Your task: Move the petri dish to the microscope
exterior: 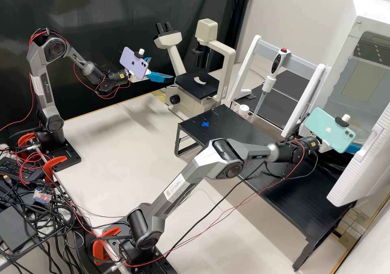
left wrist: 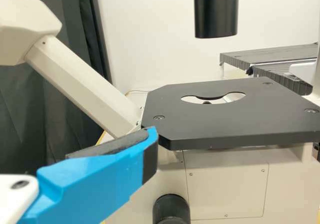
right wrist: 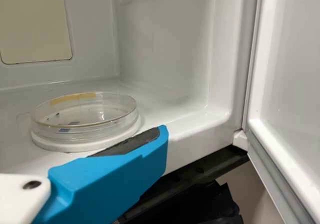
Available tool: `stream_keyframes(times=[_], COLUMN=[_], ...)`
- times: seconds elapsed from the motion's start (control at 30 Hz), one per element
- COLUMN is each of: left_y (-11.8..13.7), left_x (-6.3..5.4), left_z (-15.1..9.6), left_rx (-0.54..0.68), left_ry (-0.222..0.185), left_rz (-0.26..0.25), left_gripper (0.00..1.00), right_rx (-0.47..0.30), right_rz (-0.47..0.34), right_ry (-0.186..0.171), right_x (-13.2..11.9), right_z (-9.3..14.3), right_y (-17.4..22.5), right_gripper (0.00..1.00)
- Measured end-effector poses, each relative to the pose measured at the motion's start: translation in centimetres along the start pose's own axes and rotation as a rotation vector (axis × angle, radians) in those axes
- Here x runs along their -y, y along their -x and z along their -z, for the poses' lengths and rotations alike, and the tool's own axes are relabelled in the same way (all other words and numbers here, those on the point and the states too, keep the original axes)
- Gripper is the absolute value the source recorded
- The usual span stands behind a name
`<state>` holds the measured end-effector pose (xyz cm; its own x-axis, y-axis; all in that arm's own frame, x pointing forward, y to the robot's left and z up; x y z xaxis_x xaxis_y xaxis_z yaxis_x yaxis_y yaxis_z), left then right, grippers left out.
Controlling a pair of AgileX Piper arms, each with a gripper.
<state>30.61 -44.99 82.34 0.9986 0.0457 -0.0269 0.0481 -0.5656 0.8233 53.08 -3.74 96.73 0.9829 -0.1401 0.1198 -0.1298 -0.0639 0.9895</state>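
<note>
Petri dish [right wrist: 95, 119] in white chamber [right wrist: 165, 44], right gripper [exterior: 354, 148] just beside

Item, right gripper: at 3 o'clock of the high view; fingers apart, one pad [right wrist: 127, 144] bare in its wrist view.
Item, petri dish: clear, lying flat on a round white base [right wrist: 47, 141] on the chamber floor, close to that pad; contact cannot be told.
Item, chamber: at 12 o'clock from the right gripper in the high view, its door [exterior: 357, 176] open.
Item, left gripper [exterior: 161, 68]: at 11 o'clock of the high view; fingers apart, near the microscope [exterior: 207, 31].
Item, microscope: cream, with a flat black stage [left wrist: 170, 97], cut by a rounded opening, at 3 o'clock from the left gripper.
Item, pipette [exterior: 278, 64]: in a white stand [exterior: 243, 68], between 10 and 11 o'clock from the right gripper.
Item, low black table [exterior: 227, 123]: bears a blue cross [exterior: 205, 124], at 9 o'clock from the same gripper.
Item, white-capped bottle [exterior: 243, 110]: just below and beside the pipette.
</note>
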Motion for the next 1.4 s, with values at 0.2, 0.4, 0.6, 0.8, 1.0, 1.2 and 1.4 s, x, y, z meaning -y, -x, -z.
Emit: stream_keyframes(times=[0.2, 0.4, 0.6, 0.8, 1.0, 1.2, 1.4], left_y=[0.0, 0.0, 0.0, 0.0, 0.0, 0.0, 0.0], left_x=[0.0, 0.0, 0.0, 0.0, 0.0, 0.0, 0.0], left_z=[0.0, 0.0, 0.0, 0.0, 0.0, 0.0, 0.0], left_rx=[0.0, 0.0, 0.0, 0.0, 0.0, 0.0, 0.0], left_ry=[0.0, 0.0, 0.0, 0.0, 0.0, 0.0, 0.0], left_rz=[0.0, 0.0, 0.0, 0.0, 0.0, 0.0, 0.0], left_gripper=[1.0, 1.0, 1.0, 1.0, 1.0, 1.0, 1.0], right_rx=[0.004, 0.024, 0.049, 0.044, 0.011, -0.009, 0.022], right_rz=[0.003, -0.032, -0.083, -0.102, -0.116, -0.114, -0.076], right_ry=[-0.006, -0.005, 0.014, 0.039, 0.06, 0.065, 0.089], right_x=[-0.3, -1.7, -3.7, -4.3, -4.6, -4.1, -3.3], right_z=[-0.3, -0.9, -1.2, -0.7, 0.6, 1.6, 1.2], right_y=[0.1, 0.6, 1.7, 1.9, 1.5, 0.5, -0.6], right_gripper=[1.0, 1.0, 1.0, 1.0, 1.0, 1.0, 1.0])
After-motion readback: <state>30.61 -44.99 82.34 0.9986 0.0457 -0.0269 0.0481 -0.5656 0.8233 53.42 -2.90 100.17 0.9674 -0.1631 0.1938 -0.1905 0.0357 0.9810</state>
